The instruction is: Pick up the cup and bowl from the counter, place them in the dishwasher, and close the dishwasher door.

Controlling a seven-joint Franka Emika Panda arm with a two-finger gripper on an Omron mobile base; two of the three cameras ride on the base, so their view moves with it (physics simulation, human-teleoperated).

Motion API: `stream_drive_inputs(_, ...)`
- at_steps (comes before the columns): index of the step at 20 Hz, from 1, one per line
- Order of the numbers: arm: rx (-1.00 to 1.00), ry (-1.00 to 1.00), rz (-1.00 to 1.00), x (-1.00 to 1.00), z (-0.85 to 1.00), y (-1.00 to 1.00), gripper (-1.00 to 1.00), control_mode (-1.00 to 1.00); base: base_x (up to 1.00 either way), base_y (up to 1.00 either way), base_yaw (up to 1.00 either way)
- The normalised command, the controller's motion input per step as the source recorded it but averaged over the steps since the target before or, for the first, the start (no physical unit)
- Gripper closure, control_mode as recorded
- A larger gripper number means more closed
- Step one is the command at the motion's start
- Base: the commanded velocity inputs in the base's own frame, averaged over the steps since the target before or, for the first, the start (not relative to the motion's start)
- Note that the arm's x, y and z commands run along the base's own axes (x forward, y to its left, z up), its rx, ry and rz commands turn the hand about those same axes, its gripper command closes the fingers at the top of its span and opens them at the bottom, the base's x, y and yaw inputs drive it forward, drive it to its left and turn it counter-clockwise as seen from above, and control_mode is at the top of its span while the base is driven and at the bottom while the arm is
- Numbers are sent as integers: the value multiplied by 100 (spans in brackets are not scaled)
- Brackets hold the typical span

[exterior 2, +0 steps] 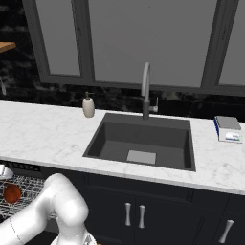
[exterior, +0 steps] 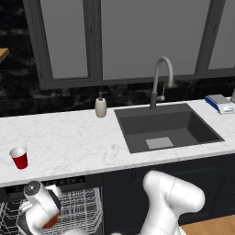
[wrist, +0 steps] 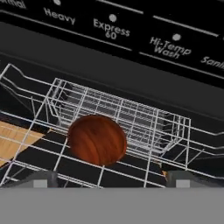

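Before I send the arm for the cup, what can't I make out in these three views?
- Dishwasher door: cut off by the bottom edge in both base views.
- Bowl: whether it sits flat in the rack; left base view, the arm covers most of it.
- Fingers: hand view, just the tips show.
- Blue-white item right of the sink: too small.

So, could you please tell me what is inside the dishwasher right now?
The brown bowl sits on the white wire rack of the dishwasher. The arm covers part of the rack, so that part stays unseen.
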Motion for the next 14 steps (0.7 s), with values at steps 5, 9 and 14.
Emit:
stream_drive_inputs(5,12,-14,0,-27,99,0,-100,-100,0,0,0)
stream_drive_inputs(9,15,-4,0,0,100,0,-100,-100,0,0,0)
stream_drive_inputs(14,16,-1,0,0,100,0,-100,-100,0,0,0)
